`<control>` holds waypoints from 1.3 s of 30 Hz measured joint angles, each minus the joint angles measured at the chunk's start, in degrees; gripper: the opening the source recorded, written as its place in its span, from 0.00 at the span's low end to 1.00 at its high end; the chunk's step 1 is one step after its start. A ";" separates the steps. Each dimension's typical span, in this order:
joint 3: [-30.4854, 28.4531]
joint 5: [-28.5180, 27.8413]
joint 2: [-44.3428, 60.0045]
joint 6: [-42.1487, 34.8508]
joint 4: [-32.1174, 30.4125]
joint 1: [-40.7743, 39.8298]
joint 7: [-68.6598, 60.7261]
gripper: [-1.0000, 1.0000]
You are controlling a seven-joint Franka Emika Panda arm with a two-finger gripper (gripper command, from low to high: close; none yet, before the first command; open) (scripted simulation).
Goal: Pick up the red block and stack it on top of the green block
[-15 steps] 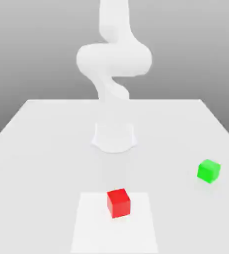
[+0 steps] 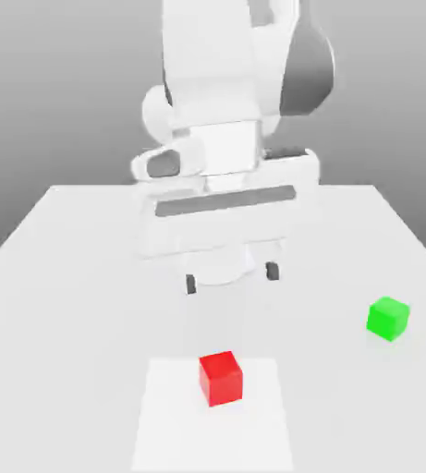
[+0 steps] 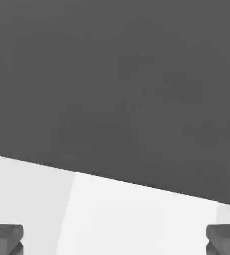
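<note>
White throughout: a broad pale desk with a slightly brighter square patch near its front edge. Above the middle of the desk, the white arm, bulky, carrying the hand with its two dark fingertips spread wide and empty, hanging well above the surface and back from both cubes. On the bright patch, flat and upright, the red block, clear of the hand and touching nothing else. Off toward the exterior view's right, well apart from it, the green block, also flat on the desk. Probably light and rigid, judging by the small plain shapes; smooth faces, so possibly a little slippery. Best taken across two opposite vertical faces of the red block, near mid-height, squared to the faces to avoid twisting it out on closing.
</note>
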 joint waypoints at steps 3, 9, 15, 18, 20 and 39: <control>0.20 -4.54 6.42 4.65 -4.32 -0.57 0.64 0.50; 1.08 -3.90 14.40 11.32 -4.20 -1.02 -0.70 0.50; 4.34 -0.43 22.25 17.96 -3.38 -3.43 -3.10 0.00; 4.34 -0.48 22.25 17.93 -3.38 -3.45 -3.05 0.00; 4.35 -0.56 22.25 17.90 -3.38 -3.46 -2.97 0.00; 7.36 -4.94 6.25 3.79 -5.39 6.46 4.06 0.00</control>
